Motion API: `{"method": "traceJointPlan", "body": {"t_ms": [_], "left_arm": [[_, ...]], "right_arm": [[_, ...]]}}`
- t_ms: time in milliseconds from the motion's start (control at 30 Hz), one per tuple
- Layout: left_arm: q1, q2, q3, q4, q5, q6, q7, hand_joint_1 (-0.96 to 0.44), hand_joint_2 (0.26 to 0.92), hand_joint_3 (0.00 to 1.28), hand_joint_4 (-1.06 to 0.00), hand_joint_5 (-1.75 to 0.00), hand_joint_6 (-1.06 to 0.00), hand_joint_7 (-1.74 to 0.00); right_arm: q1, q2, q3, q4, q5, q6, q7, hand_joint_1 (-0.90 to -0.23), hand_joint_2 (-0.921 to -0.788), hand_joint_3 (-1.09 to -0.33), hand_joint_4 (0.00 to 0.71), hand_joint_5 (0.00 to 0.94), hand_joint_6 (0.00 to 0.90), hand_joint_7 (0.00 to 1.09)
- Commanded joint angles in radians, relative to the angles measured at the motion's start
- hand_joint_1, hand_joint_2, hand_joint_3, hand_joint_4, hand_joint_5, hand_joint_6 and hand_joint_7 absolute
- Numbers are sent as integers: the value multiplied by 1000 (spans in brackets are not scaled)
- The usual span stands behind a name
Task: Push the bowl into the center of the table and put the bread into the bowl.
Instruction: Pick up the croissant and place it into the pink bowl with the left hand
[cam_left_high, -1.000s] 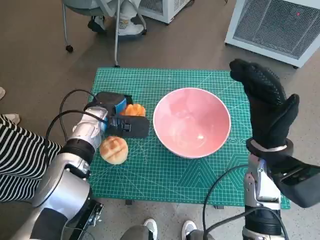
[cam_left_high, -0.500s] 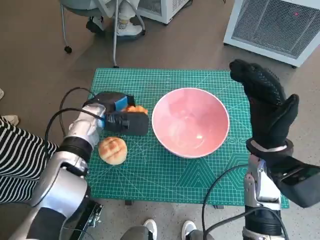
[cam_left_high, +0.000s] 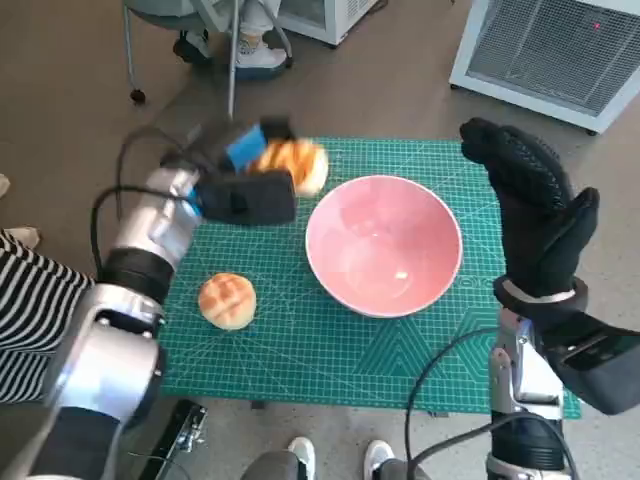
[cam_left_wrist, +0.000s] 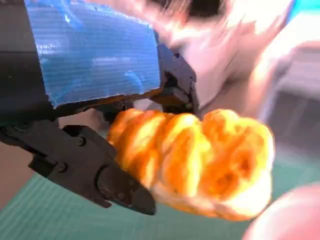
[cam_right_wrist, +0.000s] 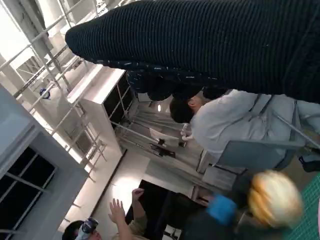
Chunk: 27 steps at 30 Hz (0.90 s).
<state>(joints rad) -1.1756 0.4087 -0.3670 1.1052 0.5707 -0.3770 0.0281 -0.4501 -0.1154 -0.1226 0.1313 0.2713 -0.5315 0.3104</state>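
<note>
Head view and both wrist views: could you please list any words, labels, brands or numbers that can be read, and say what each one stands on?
None can be read.
Green cutting mat: a printed grid and lines, with no legible figures.
Blue tape on the left hand: plain.
Pink bowl and bread: unmarked.
Right wrist view: no readable signs.

Pink bowl (cam_left_high: 384, 243), green gridded mat (cam_left_high: 300, 340)

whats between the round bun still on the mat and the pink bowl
Nothing: in the head view only bare green cutting mat lies between the round bun and the pink bowl. The left hand holds the other bread farther back.
</note>
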Motion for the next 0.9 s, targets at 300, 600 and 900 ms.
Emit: {"method": "traceJointPlan", "body": {"t_ms": [300, 600, 900], "left_arm": [[111, -1, 18, -262, -26, -121, -16, 0, 920, 28, -742, -1085, -656, -1153], [164, -39, -17, -320, -21, -169, -71, -1, 920, 37, -735, -1077, -641, -1181], [174, -93, -62, -255, -9, -215, -108, -176, 921, 142, -555, -863, -573, -1308]], "right_arm": [[23, -10, -7, 10, 11, 6, 22, -701, -921, -699, 232, 0, 143, 366], [29, -13, -12, 6, 12, 3, 28, -695, -921, -700, 232, 0, 142, 366], [38, -15, -14, -4, 9, 3, 29, -694, -921, -703, 232, 0, 143, 366]]}}
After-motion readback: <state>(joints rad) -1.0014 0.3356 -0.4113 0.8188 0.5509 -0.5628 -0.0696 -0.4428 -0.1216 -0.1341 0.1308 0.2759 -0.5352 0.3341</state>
